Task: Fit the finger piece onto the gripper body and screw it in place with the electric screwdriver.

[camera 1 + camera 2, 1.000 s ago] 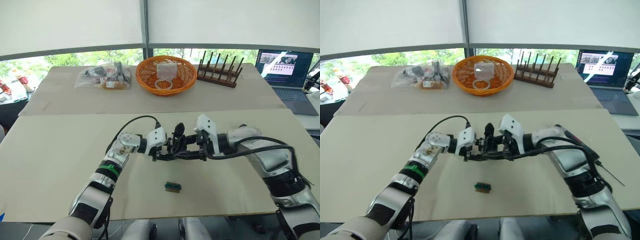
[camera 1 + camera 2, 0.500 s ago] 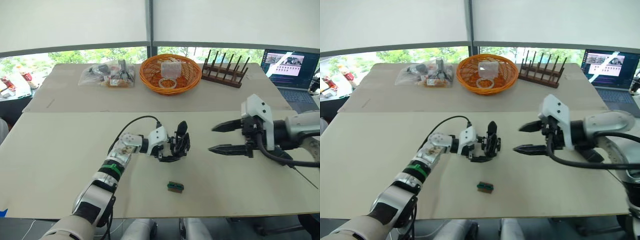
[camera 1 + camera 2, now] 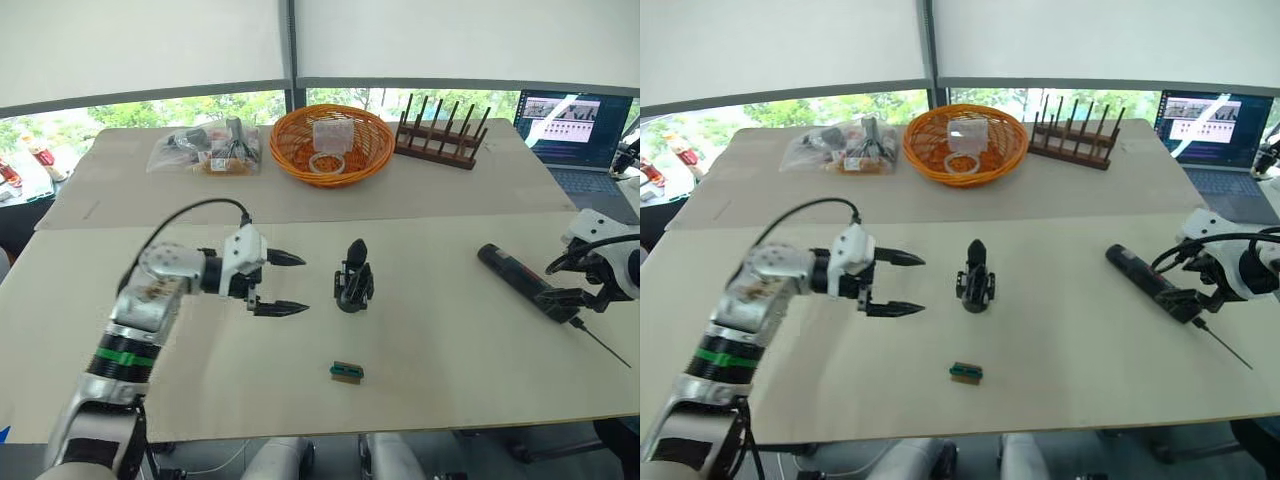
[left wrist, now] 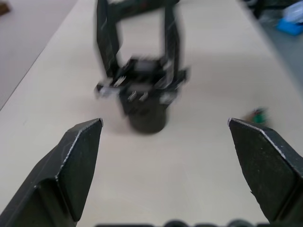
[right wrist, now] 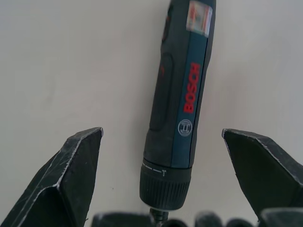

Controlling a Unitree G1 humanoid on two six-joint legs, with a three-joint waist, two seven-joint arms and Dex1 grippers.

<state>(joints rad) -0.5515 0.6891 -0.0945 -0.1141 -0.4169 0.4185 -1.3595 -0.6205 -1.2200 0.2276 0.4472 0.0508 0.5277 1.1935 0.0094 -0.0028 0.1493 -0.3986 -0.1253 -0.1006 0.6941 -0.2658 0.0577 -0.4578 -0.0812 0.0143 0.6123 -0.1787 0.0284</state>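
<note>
Near the bottom middle of the head view, a small green-and-brown block (image 3: 347, 371) lies alone on the pale table (image 3: 420, 400).

A bit farther up, in the middle of the frame, the gripper body (image 3: 353, 282) stands upright on its round base, with a black pointed finger sticking up from it. Nothing is touching it. I cannot pick out a separate finger piece lying loose anywhere.

To the left of it is the left gripper (image 3: 283, 284), held above the table and pointing toward the gripper body. Its two black fingers are spread wide apart and hold nothing. In the left wrist view the gripper body (image 4: 142, 94) sits between the two fingertips (image 4: 83, 156) but farther away, not touching them.

At the right side of the frame the electric screwdriver (image 3: 522, 282) lies flat on the table, its thin metal bit pointing to the lower right. The right gripper (image 3: 585, 290) is right at the bit end of it. In the right wrist view its fingers (image 5: 75, 175) are wide apart on either side of the screwdriver (image 5: 180, 104), with a gap on both sides.

Farther back, on the second table, there is a plastic bag of small things (image 3: 205, 152) at the upper left, an orange basket (image 3: 375, 160) in the middle, and a wooden rack (image 3: 440, 135) to its right. A laptop (image 3: 575, 125) is open at the upper right edge.
</note>
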